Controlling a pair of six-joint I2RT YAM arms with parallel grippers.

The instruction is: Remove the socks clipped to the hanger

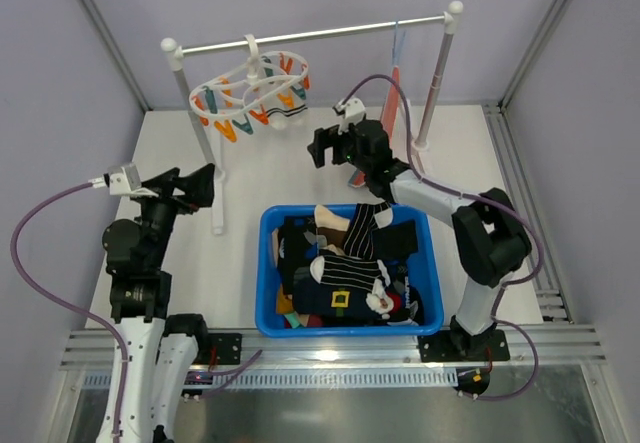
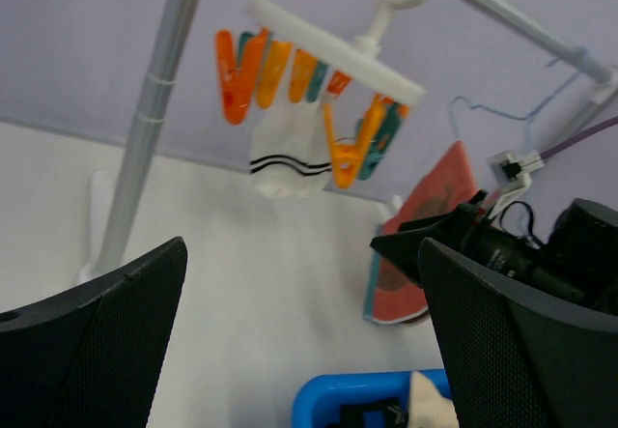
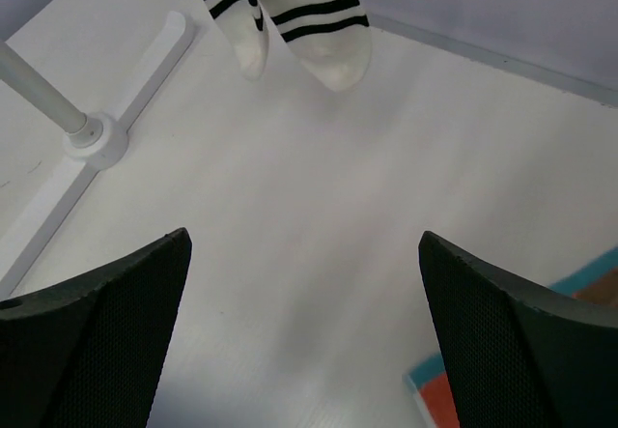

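Approach phase here, nothing picked yet. The hanger (image 2: 328, 43) hangs from the rail (image 1: 330, 33) at the back left, above the counter (image 3: 338, 206). White socks (image 3: 323, 46) with black stripes dangle under it from the pegs (image 2: 237, 71).

The right gripper (image 3: 303, 240) is up off the counter and aimed at them. Its jaws are spread wide with nothing between them, and two sock toes hang just above and ahead in its wrist view. The left gripper (image 2: 301, 244) is parked higher than the right one and well left of the hanger, equally wide open and empty, looking up at it.

My read is that the right arm takes the first sock. It would need to rise and push forward until one toe sits between the fingers, close firmly, then pull down and away so the peg lets go. The blue bin (image 1: 262, 283) of socks sits between the arms.

Trouble spots:
- The right wrist view cuts off the sock cuffs, so I can't tell which pegs hold them.
- The left wrist view shows what looks like one sock, the right wrist view two, so the exact count is unclear.
- From above, the ring and pegs hide most of the fabric.
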